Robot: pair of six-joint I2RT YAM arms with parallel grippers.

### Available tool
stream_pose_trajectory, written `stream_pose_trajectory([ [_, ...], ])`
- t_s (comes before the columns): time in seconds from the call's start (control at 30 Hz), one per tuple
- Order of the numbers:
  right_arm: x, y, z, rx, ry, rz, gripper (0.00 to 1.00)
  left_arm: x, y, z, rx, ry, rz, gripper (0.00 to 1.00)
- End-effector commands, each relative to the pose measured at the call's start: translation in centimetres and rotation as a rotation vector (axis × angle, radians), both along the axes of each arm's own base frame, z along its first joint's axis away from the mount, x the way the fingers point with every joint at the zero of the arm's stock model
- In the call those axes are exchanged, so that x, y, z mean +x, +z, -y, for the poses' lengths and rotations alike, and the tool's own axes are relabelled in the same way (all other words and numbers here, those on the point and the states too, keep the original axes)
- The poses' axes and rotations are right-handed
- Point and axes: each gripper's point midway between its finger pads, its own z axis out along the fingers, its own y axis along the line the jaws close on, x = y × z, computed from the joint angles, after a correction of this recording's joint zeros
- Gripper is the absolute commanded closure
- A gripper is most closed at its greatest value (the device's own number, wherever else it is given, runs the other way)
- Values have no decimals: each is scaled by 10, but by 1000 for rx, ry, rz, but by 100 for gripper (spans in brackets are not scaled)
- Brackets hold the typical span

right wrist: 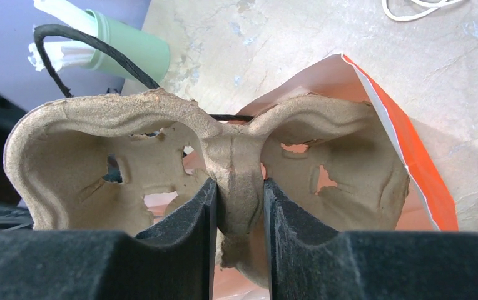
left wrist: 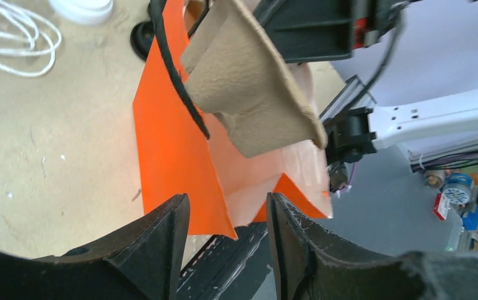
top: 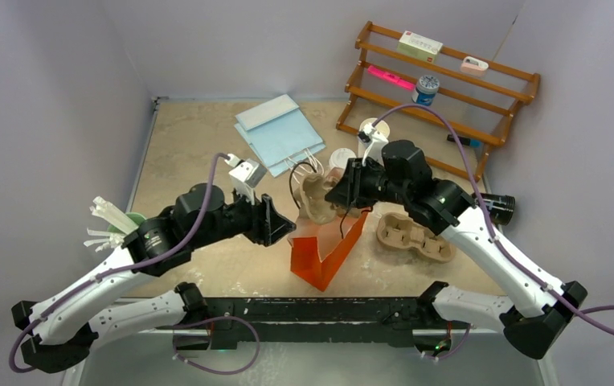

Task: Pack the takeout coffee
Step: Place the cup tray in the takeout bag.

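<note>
right claw [right wrist: 236, 190] clamped on brown carrier [right wrist: 99, 144] middle. left claw [left wrist: 227, 215] apart by orange bag [left wrist: 174, 144] edge. keep carrier level, slide slow into bag mouth.

Blocking bag [right wrist: 425, 181] mouth: pulp carrier [right wrist: 224, 140], right fingers [right wrist: 183, 234].

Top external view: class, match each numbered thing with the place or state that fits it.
Things:
1 orange bag
2 held carrier
3 spare carrier
4 blue bags

Places or states:
A lying flat at the back
B pinched in the right claw
C standing open in the centre
D on the table, right of the orange bag

Pairs: 1-C; 2-B; 3-D; 4-A
</note>
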Motion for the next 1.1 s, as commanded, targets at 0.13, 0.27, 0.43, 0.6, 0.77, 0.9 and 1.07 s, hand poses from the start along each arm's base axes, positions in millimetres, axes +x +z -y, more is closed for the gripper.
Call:
stream_pose_trajectory([
  [0.13,1,10,7,-90,26,97,70,12,-17,11,47,32,-42,48],
  [0.27,2,7,13,-126,24,122,69,18,-20,24,54,13,-38,49],
  [0.43,3,4,19,-147,10,137,69,27,-26,30,87,32,-44,62],
  [0.6,1,10,22,-150,15,151,69,34,-34,28,134,59,-47,81],
  [0.77,6,17,33,-205,-2,195,69,40,-31,15,182,109,-23,100],
  [0.9,3,10,32,-245,43,184,69,45,-23,11,211,121,9,100],
  [1.07,5,-3,32,-293,55,163,68,44,-21,19,225,75,19,100],
])
